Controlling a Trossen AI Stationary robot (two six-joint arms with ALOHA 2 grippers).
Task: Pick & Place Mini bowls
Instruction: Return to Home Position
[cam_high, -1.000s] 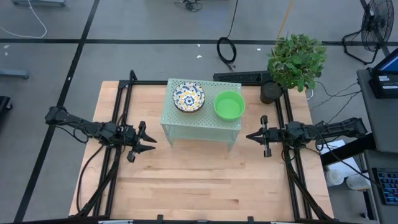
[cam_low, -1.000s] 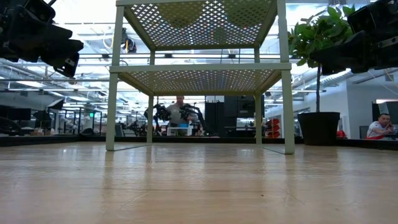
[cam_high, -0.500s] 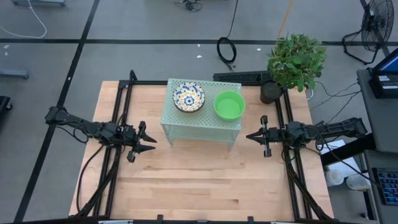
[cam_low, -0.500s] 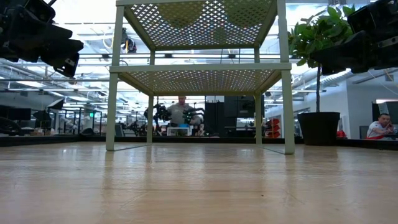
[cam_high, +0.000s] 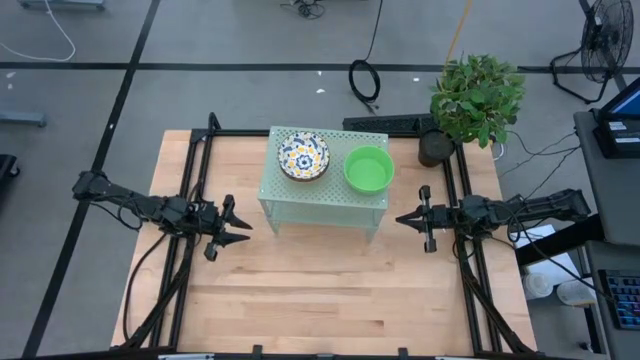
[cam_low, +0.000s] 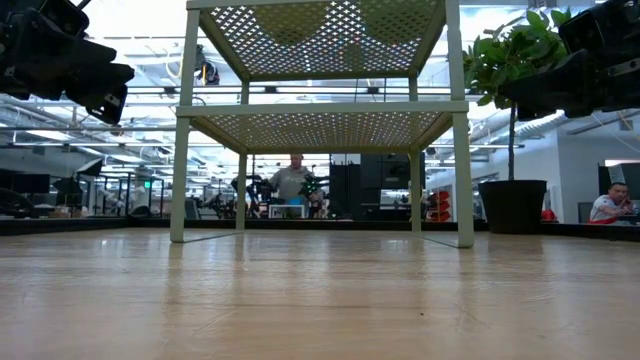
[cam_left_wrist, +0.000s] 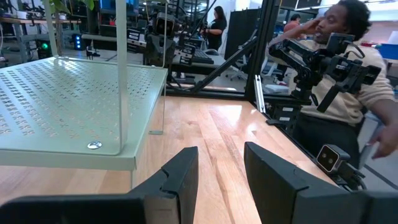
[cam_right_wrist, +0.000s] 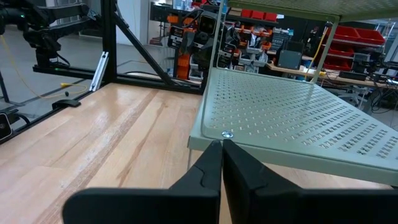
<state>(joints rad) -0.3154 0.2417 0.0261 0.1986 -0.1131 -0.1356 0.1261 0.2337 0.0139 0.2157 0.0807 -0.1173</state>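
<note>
Mini bowls sit on the top shelf of the stand (cam_high: 318, 200), at the far middle of the table (cam_high: 320, 290). In the high view two show side by side, apart: a patterned bowl (cam_high: 303, 156) in white, blue and yellow toward the left arm's side, and a green bowl (cam_high: 368, 169) toward the right arm's side. Whether others are nested beneath them cannot be told from above. In the low view their round bases show as darker shapes through the perforated top shelf (cam_low: 320, 30). The lower shelf and the tabletop under the stand hold nothing.

The left gripper (cam_high: 245, 230) hangs above the table just off the stand's left side, pointing toward it. Its wrist view shows its fingers (cam_left_wrist: 184, 171) set well apart with nothing between them, the stand's lower shelf and a leg close ahead. The right gripper (cam_high: 400, 218) hangs off the stand's right side, pointing back at it. Its fingers (cam_right_wrist: 211, 163) are pressed together, empty, aimed at a corner of the lower shelf.

A plant (cam_high: 476, 95) stands at the table's far right corner. A person (cam_left_wrist: 354, 93) sits beyond the table's right edge, behind the right arm, and another person (cam_low: 294, 176) stands far off in the room.
</note>
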